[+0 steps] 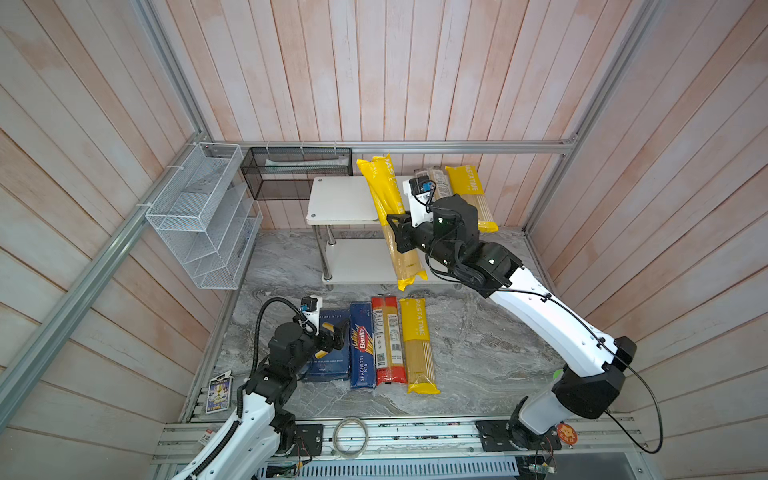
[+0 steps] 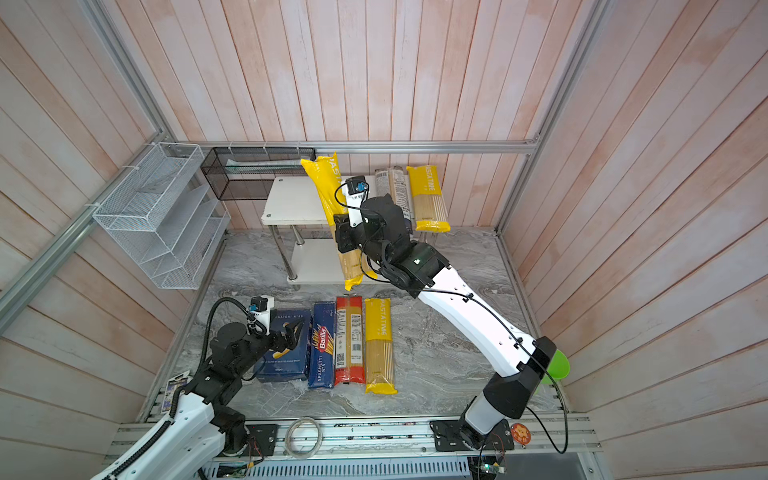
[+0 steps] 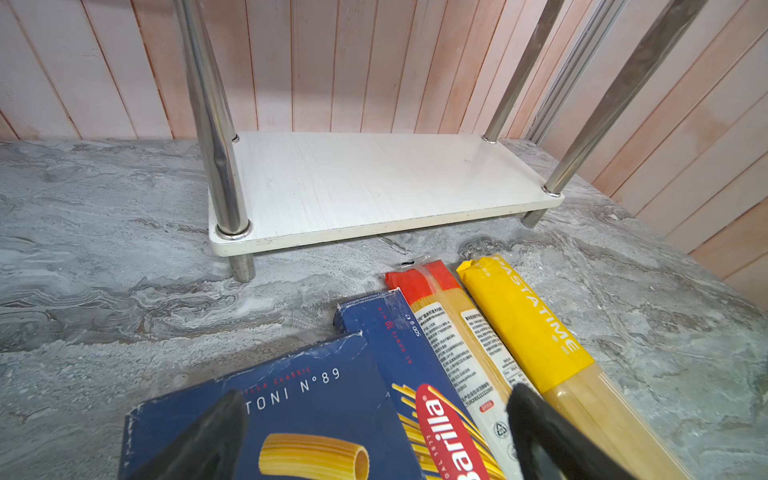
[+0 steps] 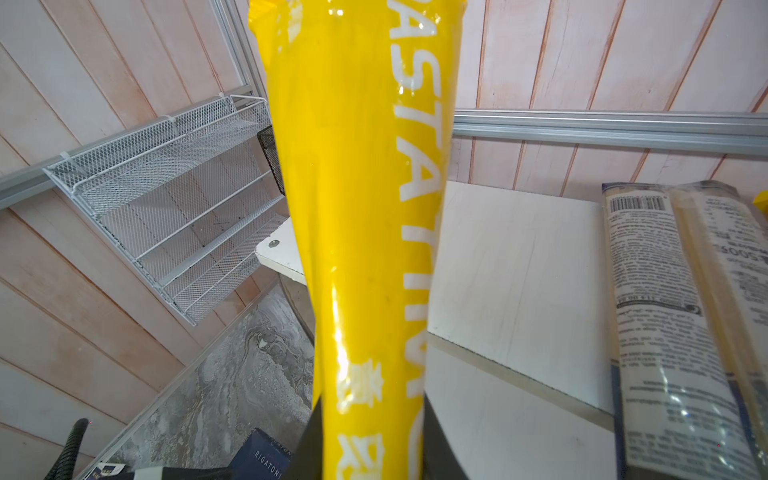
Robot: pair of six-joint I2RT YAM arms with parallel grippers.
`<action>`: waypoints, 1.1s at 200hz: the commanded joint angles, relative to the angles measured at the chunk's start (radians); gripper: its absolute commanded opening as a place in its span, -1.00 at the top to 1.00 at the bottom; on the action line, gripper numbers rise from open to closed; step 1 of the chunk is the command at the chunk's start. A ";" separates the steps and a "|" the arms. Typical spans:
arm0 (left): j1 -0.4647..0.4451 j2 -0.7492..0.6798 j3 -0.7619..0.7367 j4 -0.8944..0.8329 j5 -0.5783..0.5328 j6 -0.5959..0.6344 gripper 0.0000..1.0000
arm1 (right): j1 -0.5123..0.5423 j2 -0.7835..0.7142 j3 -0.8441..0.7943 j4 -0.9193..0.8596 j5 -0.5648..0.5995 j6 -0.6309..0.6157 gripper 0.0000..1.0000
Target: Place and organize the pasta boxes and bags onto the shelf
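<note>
1. Right pincer (image 1: pixel 395 232): clamped on the held yellow bag (image 1: pixel 384 187) near mid-length. The bag is tilted. Its upper end reaches past the jaws over the top tier of the shelf (image 1: pixel 345 199), and its lower end hangs below them.
2. Beside this pincer, flat on the top tier: blue-clear bag (image 1: pixel 438 183) and shelf yellow bag (image 1: pixel 469 187).
3. Left pincer (image 1: pixel 336 336): jaws wide, holding nothing, over the rigatoni box (image 1: pixel 328 368). It does not touch the box.
4. Next to it, in a row on the table (image 1: pixel 478 353): spaghetti box (image 1: pixel 361 345), red-ended bag (image 1: pixel 388 340), table yellow bag (image 1: pixel 417 345).
</note>
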 commanded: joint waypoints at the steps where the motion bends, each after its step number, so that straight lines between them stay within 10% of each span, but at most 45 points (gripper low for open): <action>1: -0.003 -0.011 0.003 0.005 0.003 0.011 -0.99 | -0.030 0.005 0.082 0.127 0.000 -0.016 0.89; 220: -0.004 -0.022 0.000 0.004 0.000 0.011 -0.99 | -0.152 0.284 0.458 0.045 -0.059 -0.013 0.89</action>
